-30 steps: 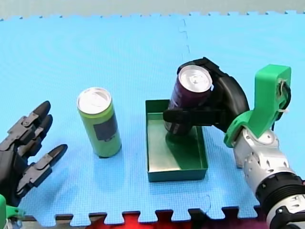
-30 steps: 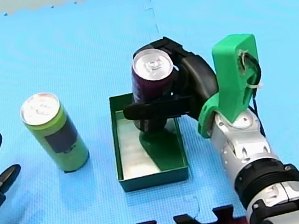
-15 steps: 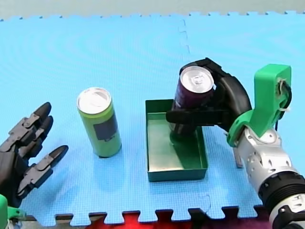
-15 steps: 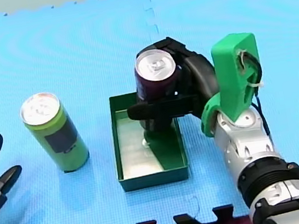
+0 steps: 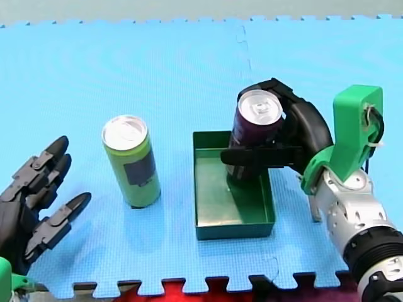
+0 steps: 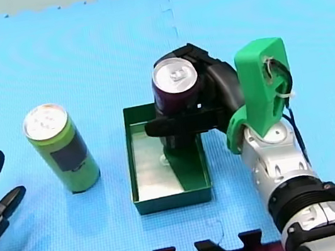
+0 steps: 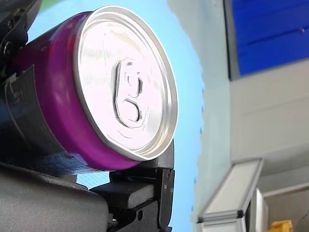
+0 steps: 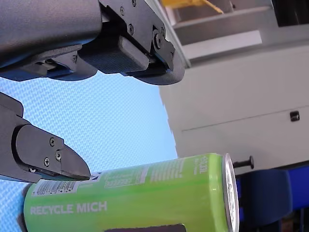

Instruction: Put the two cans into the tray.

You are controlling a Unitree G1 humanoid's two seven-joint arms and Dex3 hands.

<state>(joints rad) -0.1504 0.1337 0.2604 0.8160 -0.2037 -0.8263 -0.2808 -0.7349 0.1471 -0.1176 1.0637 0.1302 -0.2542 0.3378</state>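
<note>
Blue interlocking foam mat (image 5: pixel 126 69) as work surface. Purple aluminium can (image 5: pixel 250 126), upright, clasped round its body by the right hand (image 5: pixel 295 133), with its base inside the far end of the green rectangular metal tray (image 5: pixel 233 230). Lime-green aluminium can (image 5: pixel 133 163) stands on the mat left of the tray, apart from it. Left hand (image 5: pixel 34 196), empty, at the near left edge.

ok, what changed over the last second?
The right hand, gripping the purple aluminium drink can, has brought it more upright and lower into the far right part of the green rectangular metal tray; whether it touches the tray floor is unclear. Nothing was let go. The green aluminium drink can standing left of the tray, the tray itself and the open left hand at the near left stayed put.
</note>
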